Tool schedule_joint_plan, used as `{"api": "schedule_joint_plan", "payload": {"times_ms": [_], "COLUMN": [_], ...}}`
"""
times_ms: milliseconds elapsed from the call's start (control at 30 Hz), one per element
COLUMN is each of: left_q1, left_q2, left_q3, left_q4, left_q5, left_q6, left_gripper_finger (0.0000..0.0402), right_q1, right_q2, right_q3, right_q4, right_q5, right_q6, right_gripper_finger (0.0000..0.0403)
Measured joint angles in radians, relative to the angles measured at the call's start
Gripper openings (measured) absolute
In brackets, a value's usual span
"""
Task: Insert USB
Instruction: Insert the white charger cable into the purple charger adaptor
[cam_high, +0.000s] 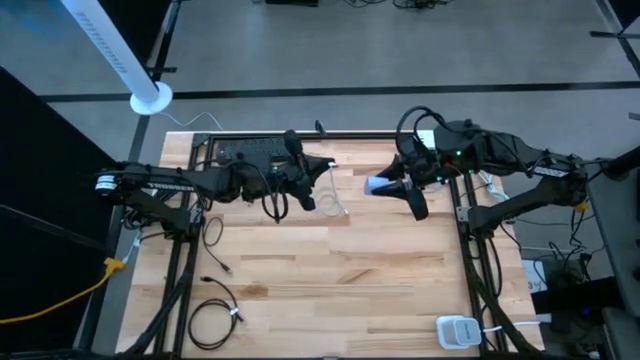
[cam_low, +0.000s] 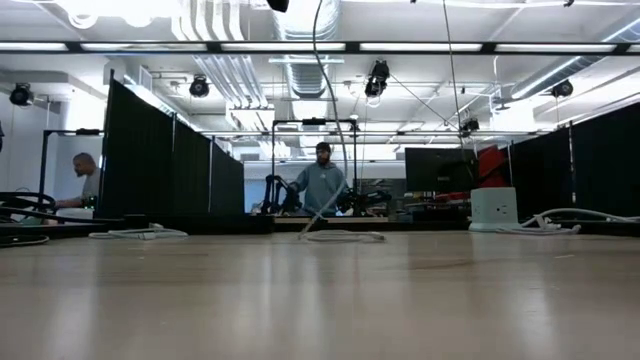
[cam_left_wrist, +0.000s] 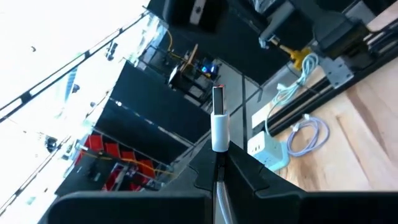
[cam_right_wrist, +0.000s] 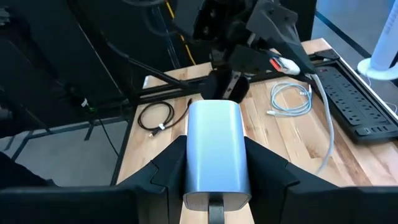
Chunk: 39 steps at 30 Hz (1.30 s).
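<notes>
A white USB plug (cam_left_wrist: 219, 127) with a metal tip (cam_left_wrist: 218, 99) sticks out past my left gripper (cam_high: 322, 170), which is shut on it above the table's far middle. Its white cable (cam_high: 331, 200) hangs down to a loose coil (cam_right_wrist: 292, 98) lying on the wood. My right gripper (cam_high: 395, 186) faces it from the right, shut on a silver-blue block (cam_right_wrist: 214, 146), seen in the high view as a pale block (cam_high: 379, 185). A gap separates plug and block. The low view shows only the hanging cable (cam_low: 322, 110), no gripper. My left gripper pinches the white plug's rear part (cam_left_wrist: 219, 147) between its two fingers, pointing level toward the table's right. The plug lies along the fingers with its metal tip ahead of them, clear of the table; the cable runs back between the fingers. My right gripper clamps the block's two long sides (cam_right_wrist: 186, 155) between its fingers, coming from the table's right and slanting slightly down. The block lies along the fingers, its far end beyond the fingertips, lifted clear of the table.
A black power strip (cam_high: 250, 152) lies at the far left edge, a black cable coil (cam_high: 214, 320) near the front left, and a white device (cam_high: 457, 331) at the front right. A white charger (cam_left_wrist: 267, 153) sits by the right frame. People stand in the room beyond.
</notes>
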Motion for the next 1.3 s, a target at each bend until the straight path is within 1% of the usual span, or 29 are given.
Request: {"api": "schedule_joint_plan", "payload": {"times_ms": [300,367,433,500,533,667,767,867,900,933,1000,1167,1233,1300], "left_q1": [0.000,0.000,0.003,0.019,0.031,0.109,0.180,0.247,0.264,0.276,0.286,0.284,0.284,0.285], "left_q2": [0.000,0.000,0.000,-0.002,-0.003,-0.002,0.007,0.029,0.040,0.053,0.079,0.138,0.154,0.159], "left_q3": [-0.004,-0.004,-0.004,-0.004,-0.004,0.006,0.034,0.051,0.051,0.050,0.050,0.050,0.050,0.050], "left_q4": [-0.019,-0.024,-0.052,-0.119,-0.158,-0.319,-0.420,-0.459,-0.464,-0.466,-0.475,-0.515,-0.530,-0.542], "left_q5": [-0.003,-0.001,0.025,0.117,0.187,0.529,0.773,0.989,1.059,1.124,1.210,1.332,1.339,1.314], "left_q6": [-0.026,-0.060,-0.144,-0.270,-0.347,-0.708,-0.920,-1.177,-1.251,-1.293,-1.334,-1.370,-1.349,-1.304], "left_gripper_finger": [0.0004,0.0004,0.0004,0.0004,0.0004,0.0004,0.0004,0.0004,0.0004,0.0004,0.0004,0.0004,0.0004,0.0004], "right_q1": [0.000,0.000,0.000,0.000,0.000,0.000,0.000,0.000,0.000,0.000,0.000,0.002,0.003,0.003], "right_q2": [0.030,0.036,0.050,0.061,0.069,0.094,0.123,0.169,0.188,0.207,0.246,0.314,0.323,0.323], "right_q3": [-0.001,-0.002,-0.002,-0.002,-0.002,-0.002,-0.002,-0.001,-0.001,-0.001,-0.001,-0.001,-0.001,-0.001], "right_q4": [0.002,-0.002,0.006,-0.005,-0.002,-0.036,-0.076,-0.093,-0.091,-0.090,-0.088,-0.087,-0.087,-0.089], "right_q5": [0.000,0.000,0.001,0.010,0.023,0.075,0.118,0.151,0.155,0.156,0.157,0.158,0.158,0.157], "right_q6": [0.000,-0.002,-0.015,-0.040,-0.059,-0.162,-0.259,-0.354,-0.383,-0.411,-0.449,-0.513,-0.518,-0.505], "right_gripper_finger": [0.0116,0.0116,0.0116,0.0116,0.0116,0.0116,0.0116,0.0116,0.0116,0.0116,0.0116,0.0116,0.0116,0.0116]}}
